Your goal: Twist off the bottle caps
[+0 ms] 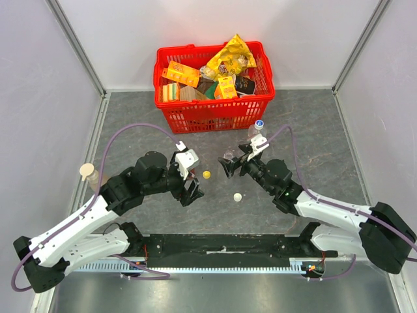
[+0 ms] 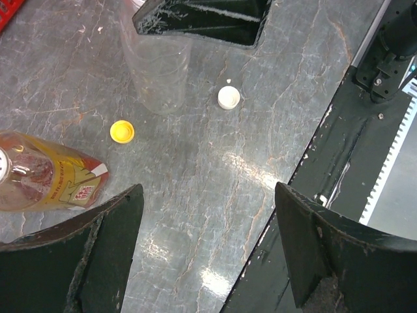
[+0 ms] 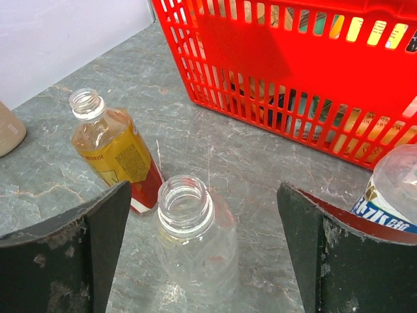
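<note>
The yellow cap [image 1: 206, 174] and the white cap [image 1: 238, 196] lie loose on the table between my grippers; both also show in the left wrist view, yellow cap [image 2: 122, 131] and white cap [image 2: 229, 97]. The blue cap [image 1: 259, 123] sits on an upright clear bottle with a blue label [image 3: 394, 195]. An uncapped clear bottle [image 3: 189, 218] stands between the open jaws of my right gripper [image 3: 203, 202], untouched. An uncapped yellow-labelled bottle [image 3: 112, 147] stands beside it. My left gripper [image 2: 208, 241] is open and empty above bare table, near the table's front edge.
A red basket [image 1: 212, 117] full of packets stands at the back. A bottle with a wide beige cap [image 1: 87, 171] stands at the far left. The black base rail [image 1: 221, 248] runs along the near edge.
</note>
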